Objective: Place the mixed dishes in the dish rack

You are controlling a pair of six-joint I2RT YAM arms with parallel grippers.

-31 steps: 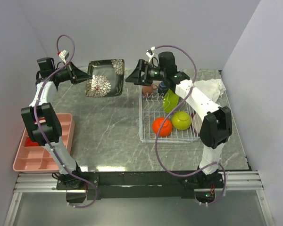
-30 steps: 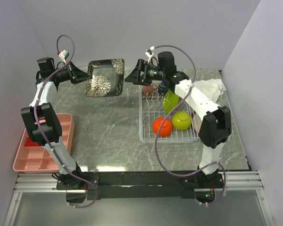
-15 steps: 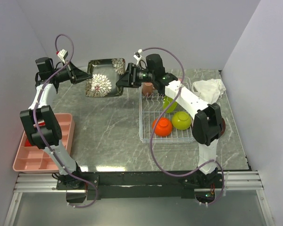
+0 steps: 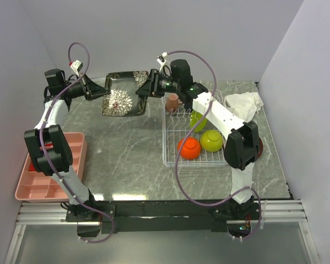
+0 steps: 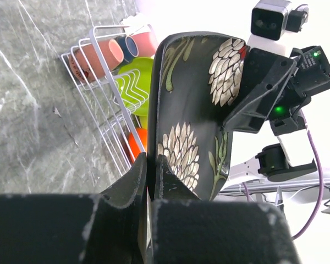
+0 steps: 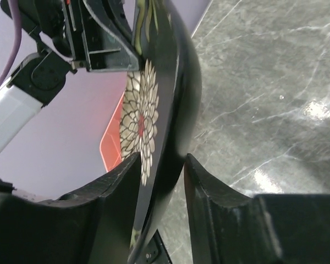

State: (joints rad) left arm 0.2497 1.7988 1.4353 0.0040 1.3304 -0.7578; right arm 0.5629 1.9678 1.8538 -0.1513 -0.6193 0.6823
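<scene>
Currently I hold the black floral square plate (image 4: 125, 93) aloft at the far side, just left of the white wire dish rack (image 4: 166, 155). The left gripper (image 4: 102, 91) pinches its left rim. The right gripper (image 6: 160, 165) straddles the right rim; whether it clamps yet, I cannot tell. I should confirm a firm right clamp before releasing the left.
</scene>
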